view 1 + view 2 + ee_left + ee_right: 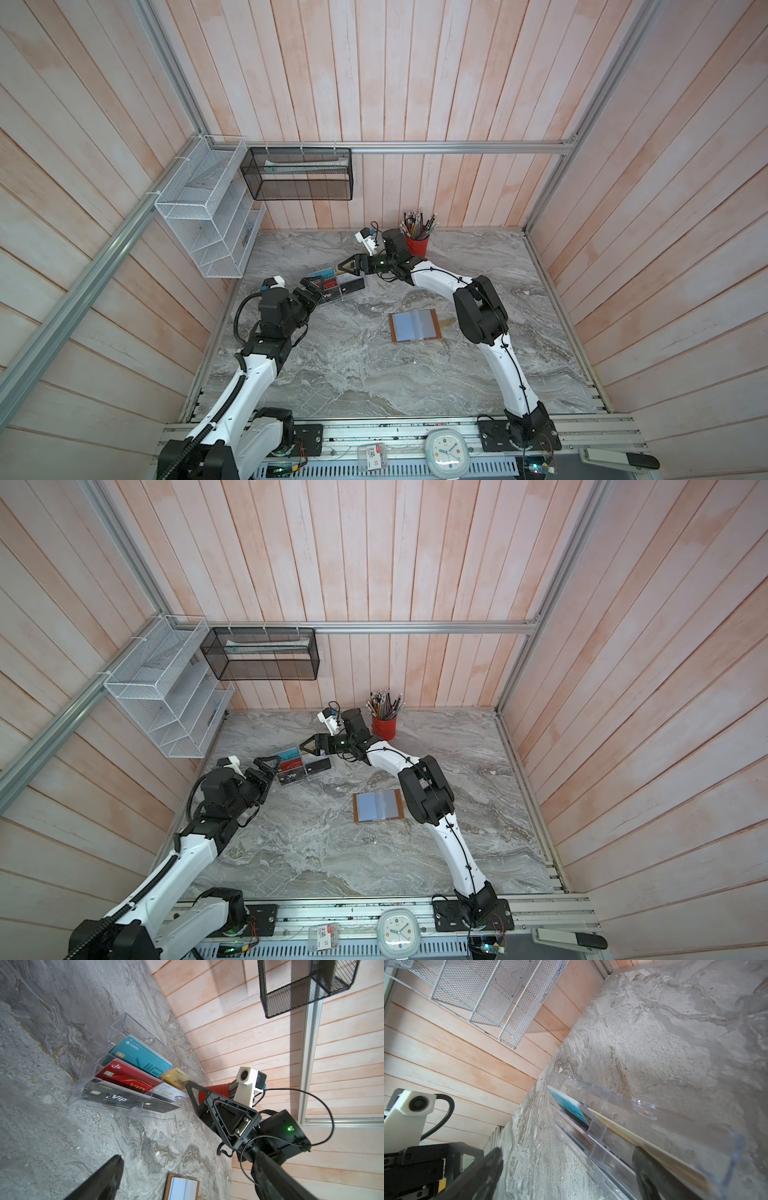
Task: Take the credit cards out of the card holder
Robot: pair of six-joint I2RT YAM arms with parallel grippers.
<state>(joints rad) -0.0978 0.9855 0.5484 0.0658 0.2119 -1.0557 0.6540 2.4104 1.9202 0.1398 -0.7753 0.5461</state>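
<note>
The card holder (414,326) (378,806) (181,1187) lies open on the marble table, its pale plastic sleeves facing up, with neither gripper near it. The credit cards stand in one column of a clear acrylic rack (87,1076): a gold one (176,1079) at the back, a whitish one (168,1093) in the middle and a black one (160,1106) in front. My right gripper (343,266) (566,1150) is open over the rack's far end. One finger (645,1169) sits beside the gold card's edge (623,1129). My left gripper (314,291) (188,1159) is open by the rack's near-left corner and holds nothing.
Teal, red and black Vip cards (143,1059) fill the rack's other column. A red pencil cup (417,243) stands just behind the right wrist. A white wire rack (203,216) and a black mesh basket (297,174) hang on the walls. A clock (446,451) sits on the front rail.
</note>
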